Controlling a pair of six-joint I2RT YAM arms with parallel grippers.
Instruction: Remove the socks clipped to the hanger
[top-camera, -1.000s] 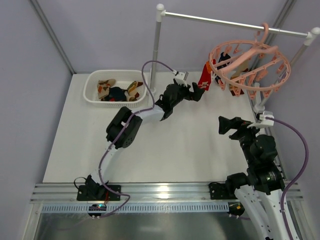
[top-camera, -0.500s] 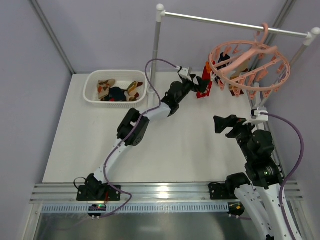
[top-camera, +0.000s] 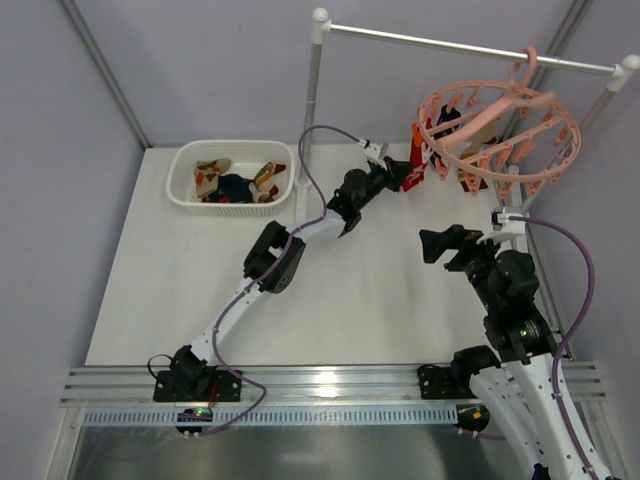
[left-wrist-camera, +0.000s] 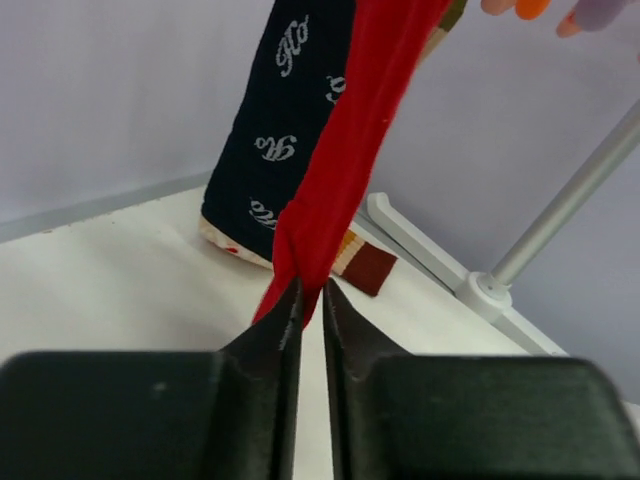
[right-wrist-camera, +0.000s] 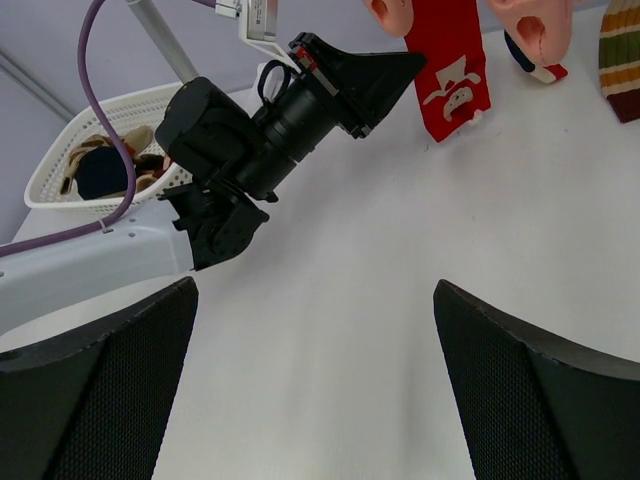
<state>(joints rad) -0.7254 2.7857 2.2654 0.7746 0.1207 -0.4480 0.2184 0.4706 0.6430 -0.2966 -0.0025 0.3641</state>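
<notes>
Left gripper (left-wrist-camera: 311, 290): jaws clamped on the red sock (left-wrist-camera: 350, 150), with the fabric pinched between the two black fingers (left-wrist-camera: 275, 340) near its lower end. The sock hangs roughly upright and runs up out of the left wrist view. In the right wrist view its top meets a pink clip peg (right-wrist-camera: 392, 12) of the hanger (top-camera: 540, 97). A navy sock (left-wrist-camera: 280, 150) with white lettering hangs just behind the red one, its toe touching or nearly touching the table (top-camera: 350, 300); cannot tell which. A striped sock (right-wrist-camera: 620, 60) hangs further along, at the frame edge. The hanger hooks over the white rail stand (top-camera: 470, 45) at the far right of the table. Right gripper (top-camera: 430, 247): jaws wide apart, holding nothing, over the table near the hanger and apart from it. A white basket (top-camera: 230, 143) at far left holds several socks (top-camera: 235, 182).
</notes>
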